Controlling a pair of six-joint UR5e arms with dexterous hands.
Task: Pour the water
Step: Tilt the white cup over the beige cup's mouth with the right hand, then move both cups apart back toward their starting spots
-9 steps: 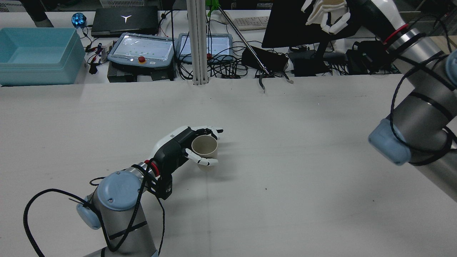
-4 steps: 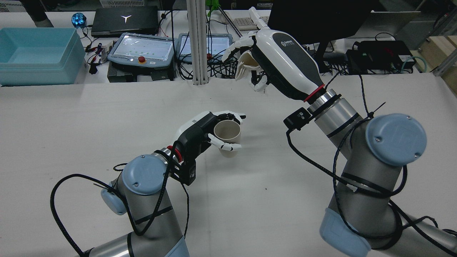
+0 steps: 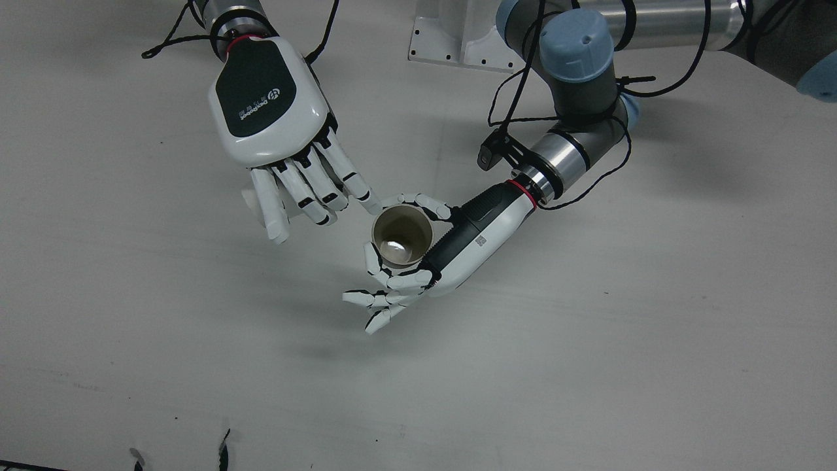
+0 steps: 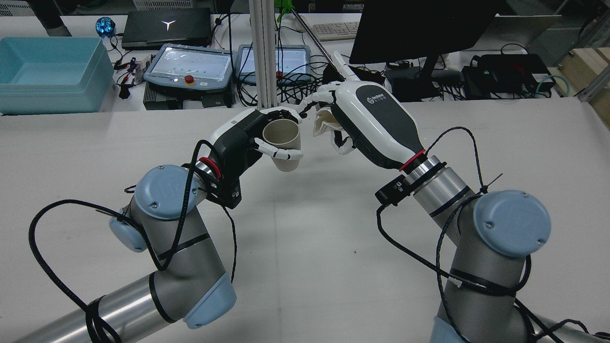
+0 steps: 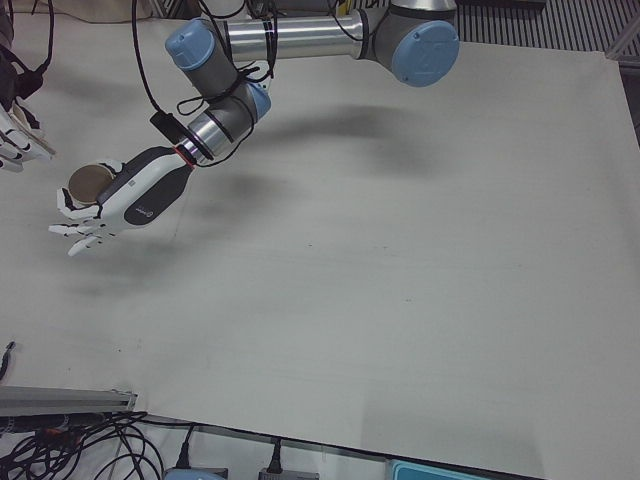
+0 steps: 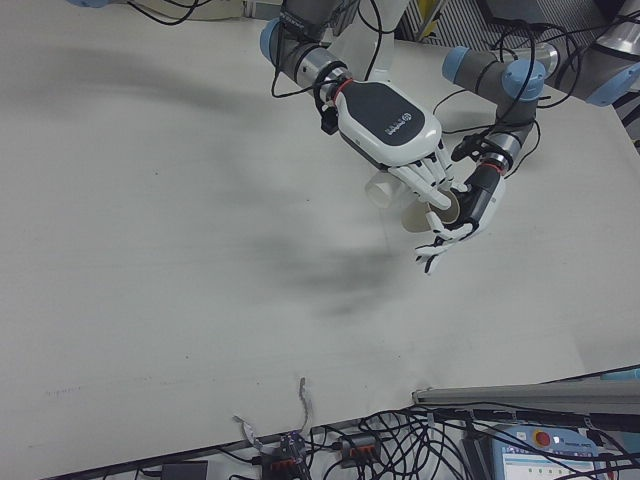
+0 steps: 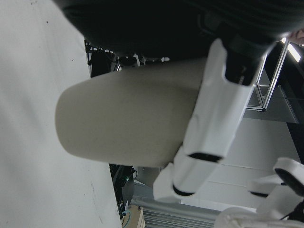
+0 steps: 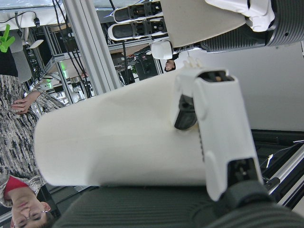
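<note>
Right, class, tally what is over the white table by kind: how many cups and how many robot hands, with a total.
Beige cup, held upright in the left hand: 1
White cup, held in the right hand beside it: 1
Robot hands, the left hand and the right hand: 2
Total: 4

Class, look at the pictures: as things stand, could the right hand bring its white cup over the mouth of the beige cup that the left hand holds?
Probably yes. The right hand holds its white cup right beside the beige cup in the left hand. The beige cup's mouth is open and upward, with nothing between them.
</note>
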